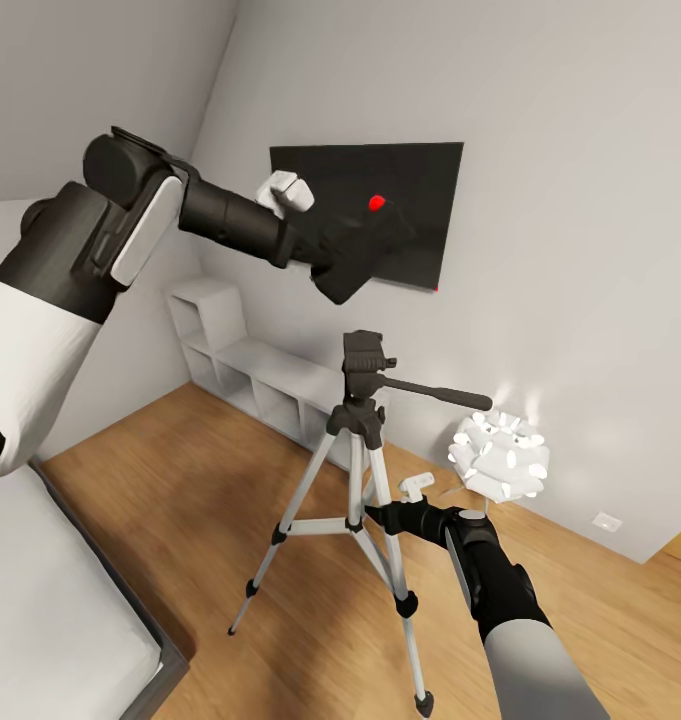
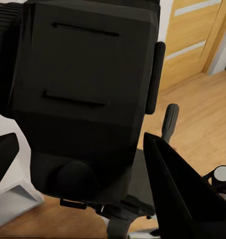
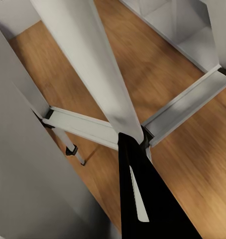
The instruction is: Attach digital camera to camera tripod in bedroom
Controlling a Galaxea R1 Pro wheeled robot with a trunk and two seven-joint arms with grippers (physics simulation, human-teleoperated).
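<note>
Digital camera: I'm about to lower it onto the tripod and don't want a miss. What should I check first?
1. Is the digital camera gripped by the left end effector: ok.
2. Is it above the tripod head, apart from it: ok.
3. Is it centred over the head: cannot tell.
4. Is the head's top bare: ok.
5. Is the camera tripod upright, legs spread: ok.
6. Is the right end effector gripping the tripod leg: cannot tell.

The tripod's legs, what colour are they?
Silver, with black joints and feet; the camera tripod shows best in the head view, standing on the wood floor.
</note>
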